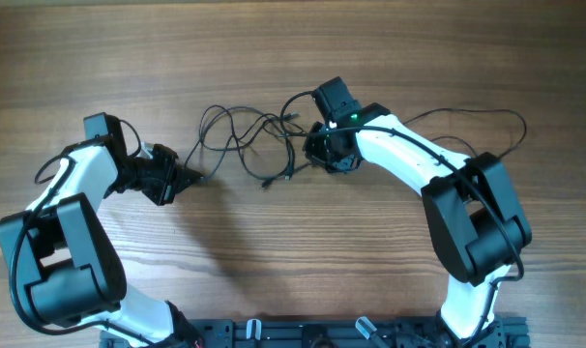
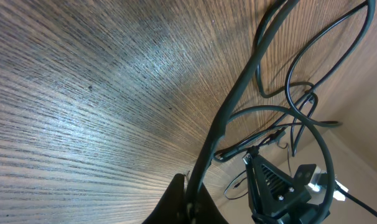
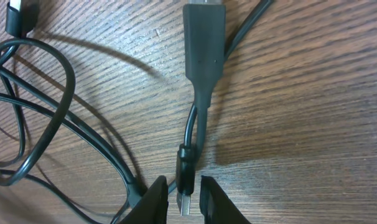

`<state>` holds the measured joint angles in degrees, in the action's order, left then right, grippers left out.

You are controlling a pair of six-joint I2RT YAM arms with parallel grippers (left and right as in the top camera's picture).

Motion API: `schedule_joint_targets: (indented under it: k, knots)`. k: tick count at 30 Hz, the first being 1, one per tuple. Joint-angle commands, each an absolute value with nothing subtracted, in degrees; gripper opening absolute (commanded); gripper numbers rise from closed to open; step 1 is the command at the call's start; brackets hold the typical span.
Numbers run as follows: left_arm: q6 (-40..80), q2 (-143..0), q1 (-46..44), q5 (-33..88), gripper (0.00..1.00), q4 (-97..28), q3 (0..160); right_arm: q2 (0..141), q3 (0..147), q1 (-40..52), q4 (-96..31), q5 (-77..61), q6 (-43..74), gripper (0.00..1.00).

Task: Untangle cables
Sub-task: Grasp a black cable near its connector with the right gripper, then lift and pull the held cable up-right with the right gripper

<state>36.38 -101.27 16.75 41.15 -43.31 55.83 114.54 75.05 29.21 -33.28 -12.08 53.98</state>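
Wooden table, 2 arms, cables in a loose tangle at the middle, between the 2 pincers. Left gripper sits at the tangle's left edge, low to the wood; in its wrist view the jaws are together, clamped on 1 strand of the cables, which runs up and away into 3 or 4 crossing loops. The other arm's head shows behind those loops. Right gripper sits at the tangle's right edge. In its wrist view the jaws stand a narrow gap apart, with a small plug and its doubled-back wire between them; cannot tell whether they pinch it. Just above lies a larger connector, flat on the wood, its wire leading down to the small plug. Left of the jaws, 2 or 3 loops overlap, crowding that side. A separate thin wire arcs behind the right arm, apart from the tangle.
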Motion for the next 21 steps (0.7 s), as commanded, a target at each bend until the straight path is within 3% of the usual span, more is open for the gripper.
schedule_joint_targets:
  k: [1,21]
  knots:
    - [36.9,-100.2,16.3,40.4,0.04,-43.7,55.8,115.0,75.3,29.5,-33.1,-9.9,54.6,0.20]
    - [36.9,-100.2,16.3,40.4,0.04,-43.8,55.8,117.4,75.3,30.5,-32.1,-9.9,54.6,0.18]
